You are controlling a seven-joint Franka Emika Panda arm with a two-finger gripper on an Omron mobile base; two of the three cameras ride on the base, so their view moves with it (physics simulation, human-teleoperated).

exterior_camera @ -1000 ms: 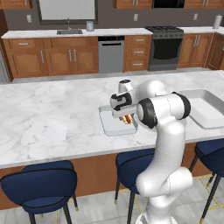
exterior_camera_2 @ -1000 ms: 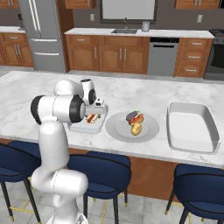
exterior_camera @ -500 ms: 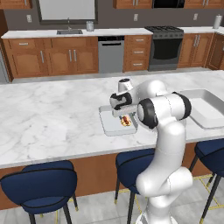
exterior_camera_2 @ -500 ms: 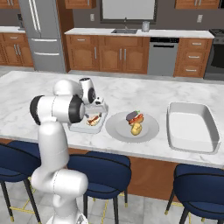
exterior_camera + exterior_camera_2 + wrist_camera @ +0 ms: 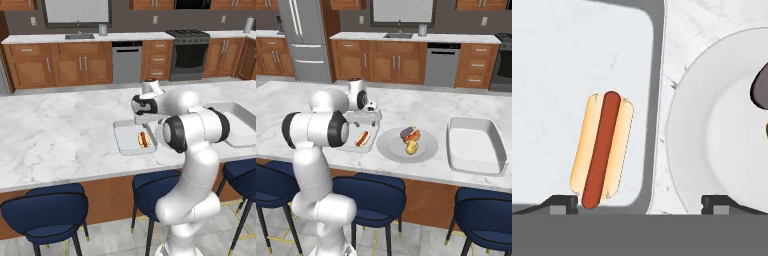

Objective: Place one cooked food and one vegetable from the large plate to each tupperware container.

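Pincer (image 5: 639, 202) is hanging released, its two tips spread wide at the bottom of the hand view, gripping nothing. Just above the left tip, a hot dog (image 5: 602, 150) is lying flat in the small tray (image 5: 572, 65), near its right wall. Right of that tray, the plate (image 5: 428, 148) is sitting at the centre of the right base view on the bench (image 5: 406, 107), carrying the vegetable (image 5: 411, 147) and other food. At the right, the big tray (image 5: 475, 145) is resting well apart.
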